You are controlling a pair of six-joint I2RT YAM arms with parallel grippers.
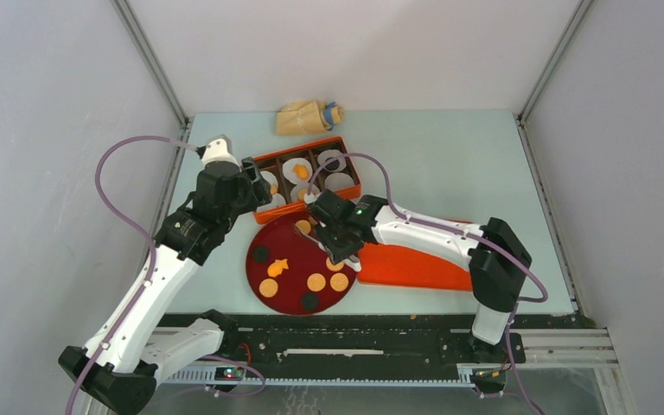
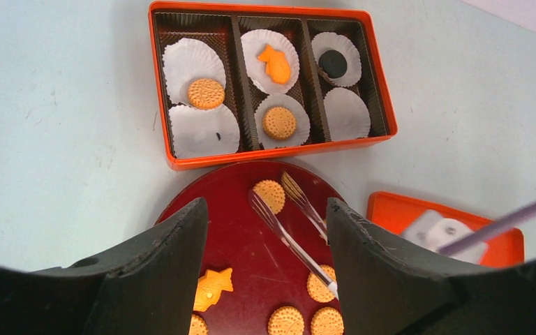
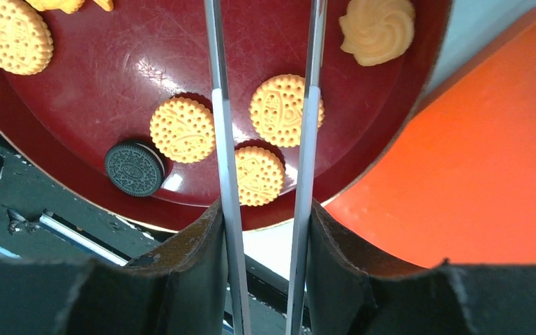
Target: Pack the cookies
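The left gripper (image 2: 266, 216) hovers, spread wide and empty, before the orange box (image 2: 272, 155). The box's three compartments hold six white liners (image 2: 192, 59) and four cookies (image 2: 206, 93): two tan, one fish-shaped, one dark. On the dark red plate (image 2: 244, 244) lie nine more: five tan, two dark, one fish, one swirl. Above them the right gripper (image 3: 265, 209) pinches metal tongs (image 3: 220, 125), beside an orange tray (image 1: 415, 264) on the counter (image 1: 450, 156).

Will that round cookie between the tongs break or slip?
The cookie looks thin and flat, so it probably won't roll. It lies on a glossy plate, so it may slide when nudged. The tongs are narrow, so a hard pinch might crack it.
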